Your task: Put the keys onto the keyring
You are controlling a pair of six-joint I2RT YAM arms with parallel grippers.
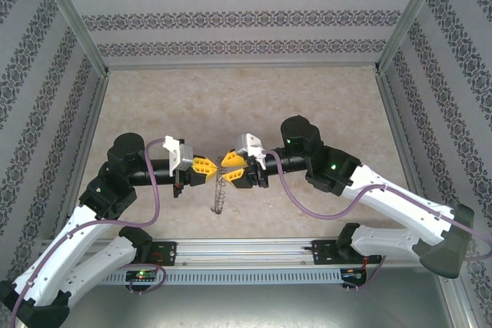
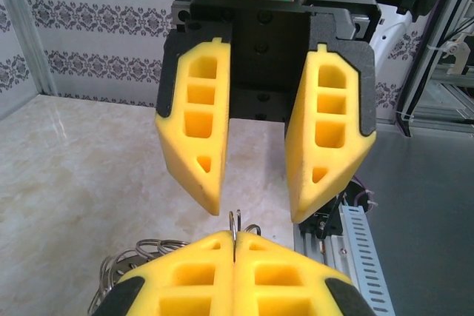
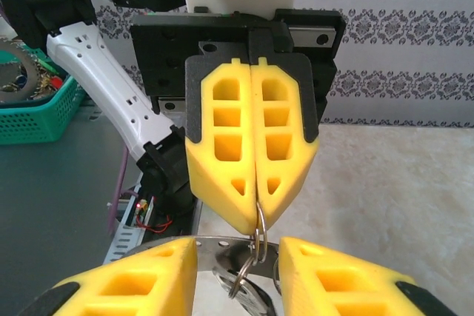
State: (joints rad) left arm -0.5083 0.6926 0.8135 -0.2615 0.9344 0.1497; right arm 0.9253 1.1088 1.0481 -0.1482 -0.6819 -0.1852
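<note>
Wallpapered panels (image 1: 231,17) box the cell on three sides, with a beige stone-look bench (image 1: 246,97) and an aluminium rail (image 1: 246,250) along its near edge. Left arm (image 1: 84,236) and right arm (image 1: 400,201) fold inward and meet nose to nose over the middle of the bench, toward the near edge. Reads as a mid-air setup: the ring hangs free instead of lying flat where no finger gets under it. Purple cables (image 1: 154,182) loop off both wrists, clear of the work. Green basket (image 3: 37,112) of odds sits off the bench on the grey surface past the left arm, no obstruction. Left gripper (image 3: 257,209) is closed right down, pads together. My read: it's the fixture. Right gripper (image 2: 257,211) faces it, jaws partway apart, one finger either side of the ring's flat band, gripping nothing I can see; likely the hand for the fine work. Keyring (image 3: 218,244) dangles below the two claws, off the bench. Its fringe of silvery loops (image 2: 137,253) bunches right under the left tips, so it's easy to snag or grab the wrong one. One thin wire loop (image 3: 259,221) is what the left tips actually pinch, and the ring hangs from it. Keys: too small to tell apart from the loops, so can't say where they sit.
</note>
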